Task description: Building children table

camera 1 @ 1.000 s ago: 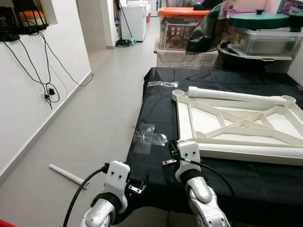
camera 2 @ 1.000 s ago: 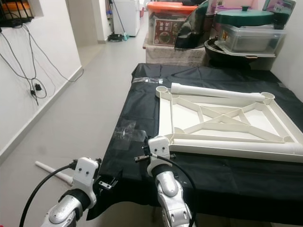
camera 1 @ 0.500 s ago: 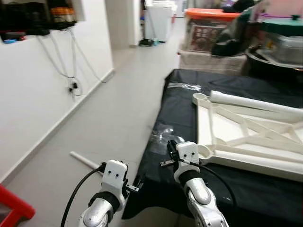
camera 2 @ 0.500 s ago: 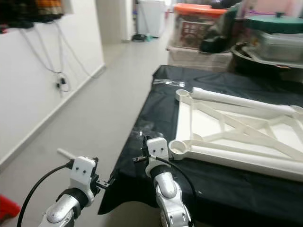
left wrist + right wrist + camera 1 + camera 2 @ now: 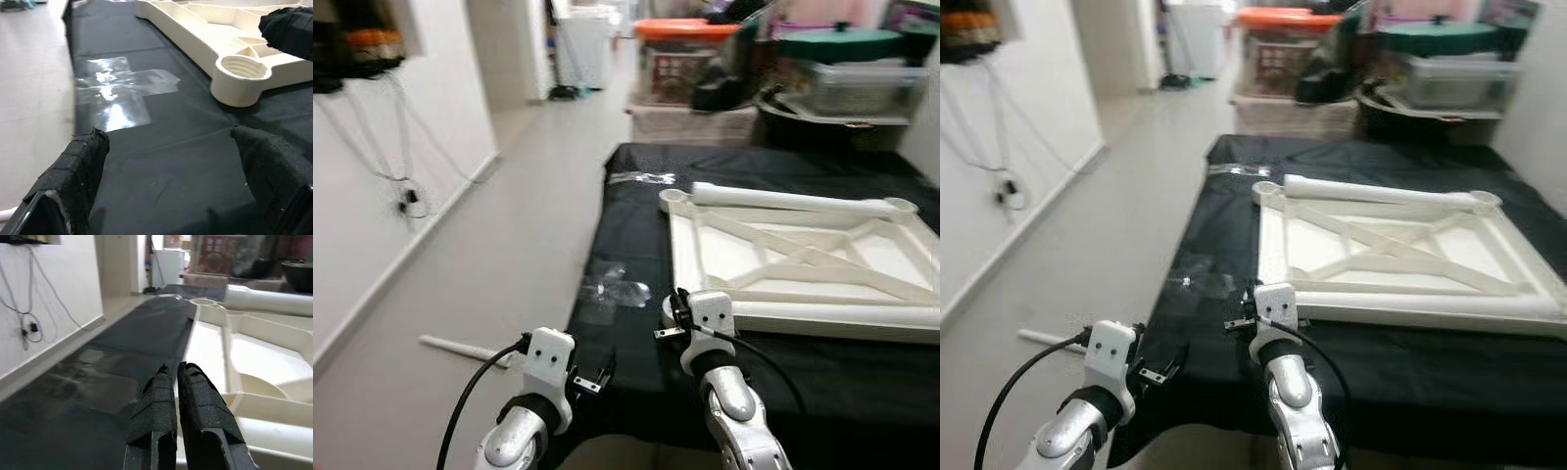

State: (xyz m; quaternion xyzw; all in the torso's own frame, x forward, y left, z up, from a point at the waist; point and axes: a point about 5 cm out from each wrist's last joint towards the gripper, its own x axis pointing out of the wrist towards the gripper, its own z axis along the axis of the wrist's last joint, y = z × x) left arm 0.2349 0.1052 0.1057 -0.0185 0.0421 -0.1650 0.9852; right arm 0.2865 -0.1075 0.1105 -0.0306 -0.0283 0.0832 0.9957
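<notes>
Your black sheet (image 5: 636, 211) is covering the bench, with the white table frame (image 5: 803, 259) lying flat on it. Your right gripper (image 5: 177, 382) is sitting pinched together by its near corner socket (image 5: 240, 78); left gripper (image 5: 171, 161) is hanging spread wide.

We are showing two silver arms with white wrist blocks, a black cable looping from each, and black, fabric-wrapped fingers (image 5: 195, 396) on our grippers.
</notes>
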